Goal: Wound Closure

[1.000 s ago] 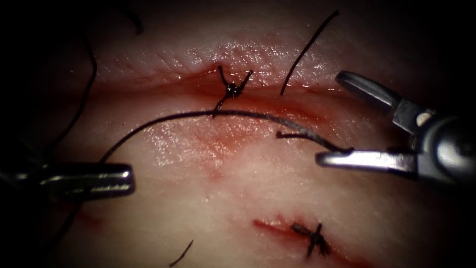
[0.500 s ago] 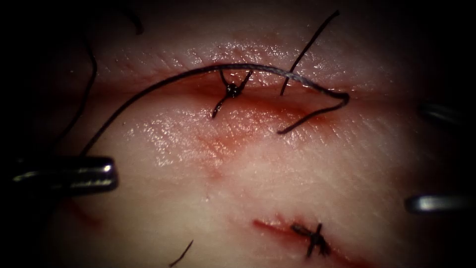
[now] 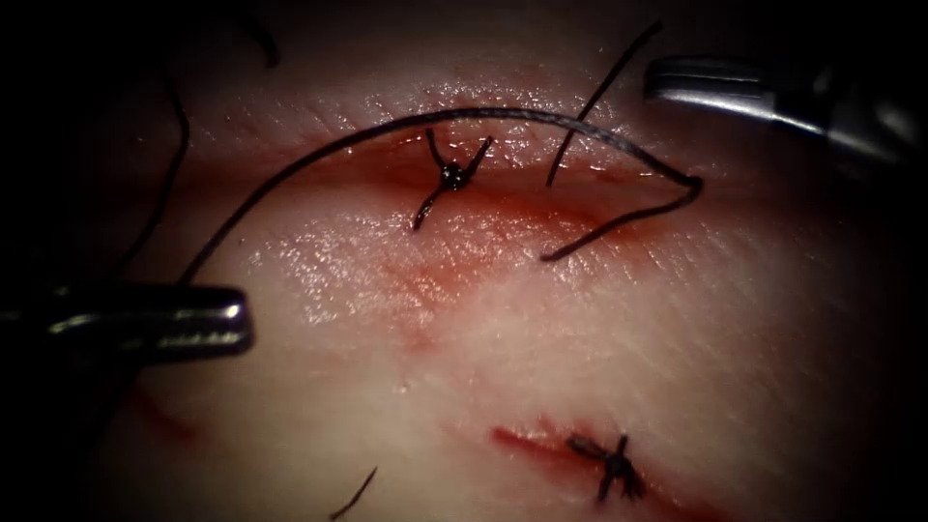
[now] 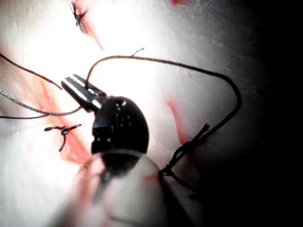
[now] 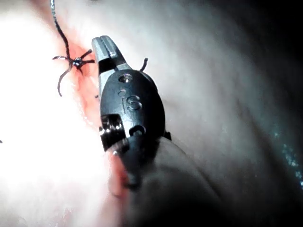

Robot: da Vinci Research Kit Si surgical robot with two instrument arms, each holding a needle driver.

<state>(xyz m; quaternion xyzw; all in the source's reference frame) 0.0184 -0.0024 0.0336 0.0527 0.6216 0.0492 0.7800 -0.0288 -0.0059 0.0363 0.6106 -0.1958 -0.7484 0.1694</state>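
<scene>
The tissue (image 3: 541, 358) carries a reddened cut (image 3: 541, 193) with a tied knot (image 3: 451, 176) on it. At the left, my left tool (image 3: 237, 319) is shut on the dark thread (image 3: 319, 153). From there the thread arcs up over the knot, bends sharply at the right (image 3: 691, 184) and goes into the tissue. My right tool (image 3: 657, 79) hangs shut at the upper right, above that bend, holding nothing. In the left wrist view the left tool (image 4: 75, 85) has the thread (image 4: 161, 60) at its jaws. In the right wrist view the right tool (image 5: 105, 47) is beside the knot (image 5: 75, 60).
A second short cut (image 3: 541, 447) at the lower right carries its own knot (image 3: 614, 469). A loose thread strand (image 3: 599, 97) rises from the upper cut, and a cut end of thread (image 3: 353, 493) lies near the lower edge. Red fluid (image 3: 425, 280) stains the tissue around the upper cut.
The right tool, open with the thread across its lower jaw, let it go, withdrew right, then rose to the upper right and shut. The thread sprang up over the knot.
</scene>
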